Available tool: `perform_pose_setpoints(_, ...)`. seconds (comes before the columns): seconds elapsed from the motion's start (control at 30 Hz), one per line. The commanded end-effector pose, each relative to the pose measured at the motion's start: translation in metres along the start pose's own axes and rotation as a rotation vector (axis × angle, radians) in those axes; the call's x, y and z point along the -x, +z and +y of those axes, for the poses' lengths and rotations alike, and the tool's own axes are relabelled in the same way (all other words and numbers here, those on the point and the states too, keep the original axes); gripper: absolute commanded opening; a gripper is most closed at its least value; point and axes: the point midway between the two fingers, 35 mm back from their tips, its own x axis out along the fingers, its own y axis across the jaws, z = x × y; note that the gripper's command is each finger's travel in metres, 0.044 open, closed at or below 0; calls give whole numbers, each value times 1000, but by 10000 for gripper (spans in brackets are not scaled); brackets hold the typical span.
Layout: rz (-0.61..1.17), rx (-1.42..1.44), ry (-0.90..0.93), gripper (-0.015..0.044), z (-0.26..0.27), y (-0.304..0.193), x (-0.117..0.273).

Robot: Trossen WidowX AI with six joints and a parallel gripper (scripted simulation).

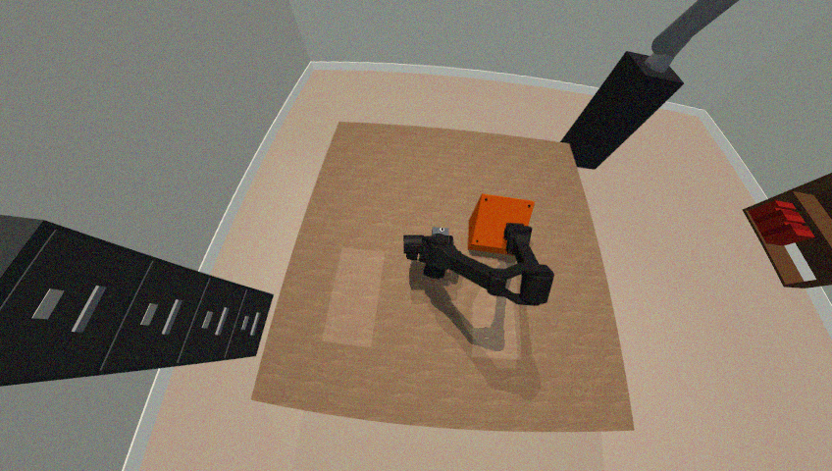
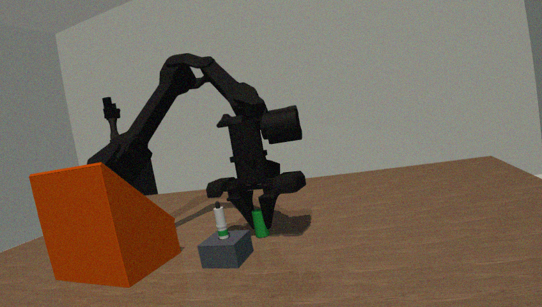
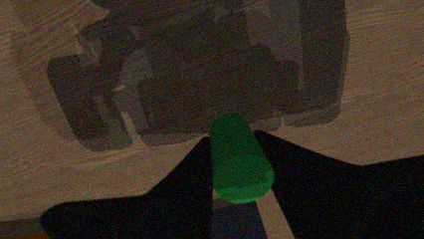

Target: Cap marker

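The black parallel-jaw gripper point(image 2: 257, 213) grips the green cylindrical cap point(image 2: 260, 224), standing upright just beside the grey holder block point(image 2: 225, 250) with its white marker point(image 2: 220, 225); open wooden table point(image 2: 399, 228) lies to the right.

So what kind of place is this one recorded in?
Probably a lab or office-style workroom with a robot test table. The arm sits on a wooden table between plain grey walls, with a dark drawer cabinet and a shelf of red items at the edges. The hand grips a green cap.
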Motion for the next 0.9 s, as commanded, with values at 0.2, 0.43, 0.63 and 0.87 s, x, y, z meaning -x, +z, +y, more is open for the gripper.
perform_pose_setpoints(0.2, 5, 4, -5, 0, -3, 0, 25)
perform_pose_setpoints(0.43, 5, 4, -5, 0, -2, 0, 44)
perform_pose_setpoints(0.63, 4, 4, -5, 0, -1, 1, 58)
perform_pose_setpoints(0.87, 9, 4, -6, 0, -2, -7, 62)
